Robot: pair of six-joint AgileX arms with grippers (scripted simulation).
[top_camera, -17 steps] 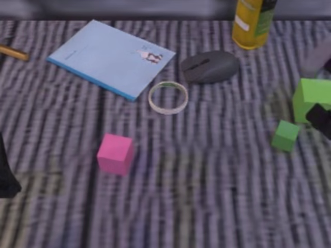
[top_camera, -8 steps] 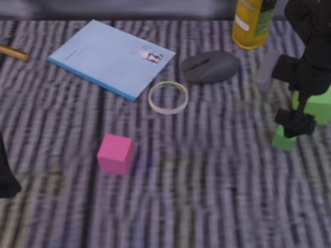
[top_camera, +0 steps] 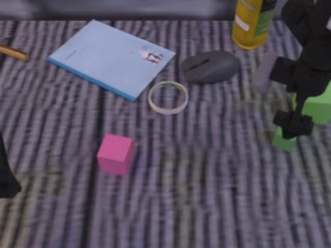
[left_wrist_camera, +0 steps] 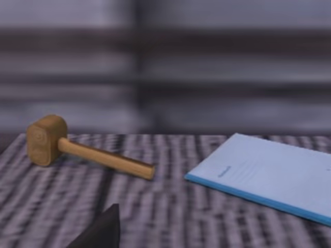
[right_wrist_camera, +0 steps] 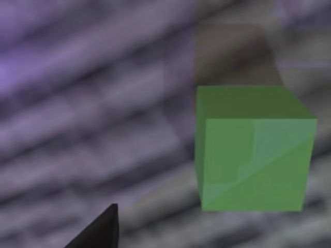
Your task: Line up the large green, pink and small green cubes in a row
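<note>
- The right gripper [top_camera: 293, 124] is at the right edge of the top view, directly above the small green cube [top_camera: 284, 140]. The black arm goes up from it to the upper right corner of the frame.
- From above, the gripper covers the upper part of this cube. I cannot tell if the fingers are spread or closed, or if they touch the cube.
- In the right wrist view the small green cube [right_wrist_camera: 253, 150] fills the right half of the frame and sits on the striped cloth. One dark finger tip [right_wrist_camera: 98, 230] shows at the lower edge, well apart from the cube.
- The large green cube [top_camera: 318, 106] is just behind the arm at the right edge, partly hidden, near the small green cube.
- The pink cube [top_camera: 116, 153] stands alone in the lower left part of the middle, well apart from both green cubes.
- The left gripper [top_camera: 6, 173] is parked at the left edge of the top view; I cannot tell how its fingers stand.
- Farther away, along the upper part of the top view, lie a blue notebook [top_camera: 111, 57], a tape ring [top_camera: 168, 97], a grey mouse [top_camera: 209, 66] and a yellow bottle [top_camera: 252, 21].
- The left wrist view shows a wooden mallet [left_wrist_camera: 77, 147] on the cloth beside the notebook.
</note>
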